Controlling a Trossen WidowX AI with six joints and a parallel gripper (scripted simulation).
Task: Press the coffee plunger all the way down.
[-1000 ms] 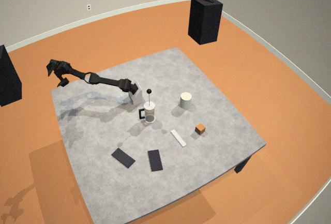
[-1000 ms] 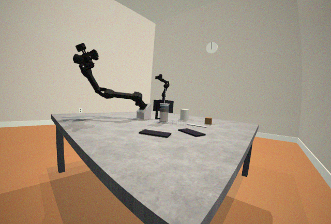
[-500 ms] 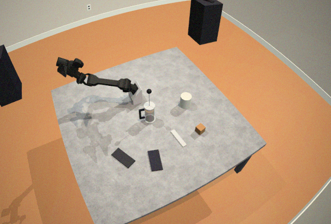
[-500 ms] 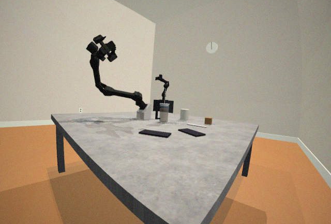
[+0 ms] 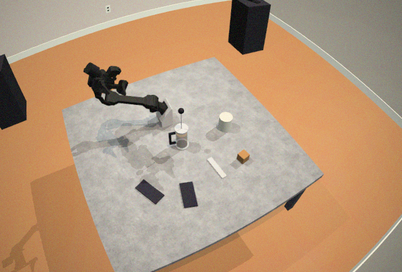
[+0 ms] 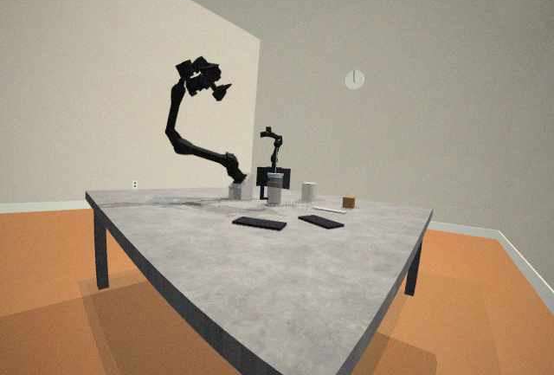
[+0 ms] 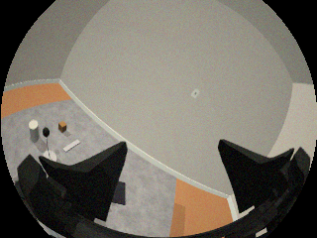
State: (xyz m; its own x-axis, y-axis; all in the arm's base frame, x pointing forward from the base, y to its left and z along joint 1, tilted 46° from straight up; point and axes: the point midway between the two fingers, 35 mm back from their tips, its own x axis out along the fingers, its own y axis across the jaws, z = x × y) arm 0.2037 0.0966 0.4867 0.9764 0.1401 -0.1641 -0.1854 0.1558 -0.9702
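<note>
A grey table (image 5: 266, 107) holds a glass coffee press (image 5: 181, 136) near its middle, standing upright with a black handle. Its plunger (image 5: 180, 110), a thin rod topped by a black knob, is raised high above the lid. The robot arm's base (image 5: 164, 115) sits on the table just beside the press. The arm bends up and away from the press, so its jaws (image 6: 222, 89) hang high in the air, well apart from the plunger, spread wide open and holding nothing. Near the press are a white cylinder (image 5: 225, 121), an orange cube (image 5: 243, 156), a white bar (image 5: 216, 167) and two dark flat slabs (image 5: 149, 191).
</note>
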